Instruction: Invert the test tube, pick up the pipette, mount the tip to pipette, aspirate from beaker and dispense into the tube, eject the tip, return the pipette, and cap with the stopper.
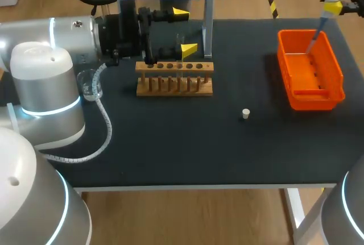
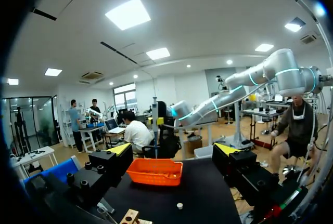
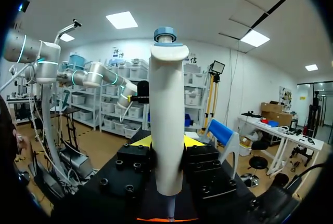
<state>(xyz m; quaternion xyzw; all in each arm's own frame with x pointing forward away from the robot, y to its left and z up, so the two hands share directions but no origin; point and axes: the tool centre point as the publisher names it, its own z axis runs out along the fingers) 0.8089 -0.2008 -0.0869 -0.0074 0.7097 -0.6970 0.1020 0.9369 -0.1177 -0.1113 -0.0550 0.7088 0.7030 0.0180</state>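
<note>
Head view: one wooden rack [image 1: 174, 78] mid-table, one white stopper [image 1: 245, 113] lying apart from it, one orange bin [image 1: 311, 98] with one pipette [image 1: 329, 7] hanging over it, and one glass beaker [image 1: 91, 86]. Left wrist view: left gripper [image 2: 174, 152] spread wide, nothing between its two fingers. Right wrist view: right gripper [image 3: 167, 142] pinching the pipette upright.

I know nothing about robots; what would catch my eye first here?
The bright orange bin at the right of the table stands out, with a white pipette clamped above it in the jaws of the right arm. At the left, the yellow-tipped jaws of the left arm stand open by a wooden rack.
</note>
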